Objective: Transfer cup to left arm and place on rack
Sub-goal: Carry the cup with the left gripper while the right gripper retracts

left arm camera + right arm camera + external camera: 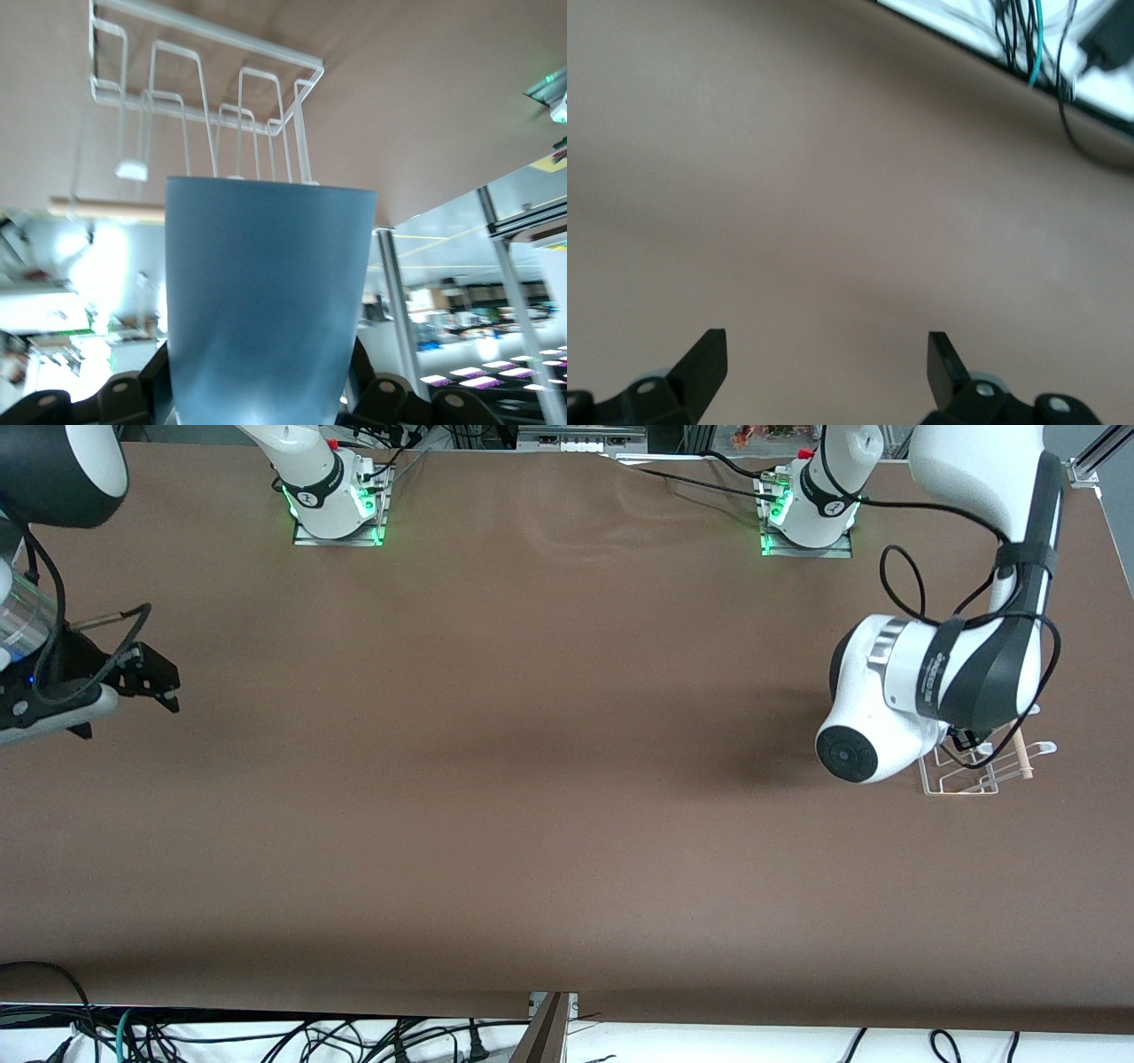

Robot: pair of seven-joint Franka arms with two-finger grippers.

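The left gripper [261, 398] is clamped on the cup [268, 301], a light-blue tapered tumbler that carries no label or print on the side that shows. In the left wrist view the cup sits between the 2 black fingers [133, 390], its wider end pointing away from the wrist toward the rack [208, 106]. The rack is a white wire frame with rows of looped pegs and a pale wooden dowel [106, 209] across it; the cup's wide end sits just short of the pegs, and whether it touches them cannot be told.

In the front view the left arm [921, 682] bends down over the rack [961, 775], which stands on the brown desk [532, 779] toward the left arm's end, at about 4 o'clock from that arm's base. The arm's wrist hides the gripper and cup there. Small white lettering runs along a black band on the wrist, too small to read.

The right gripper [826, 363] hangs with its fingers spread wide and nothing between them, over bare desk at the right arm's end; that arm is moving. Cables [1036, 40] lie off the desk's edge in its wrist view.
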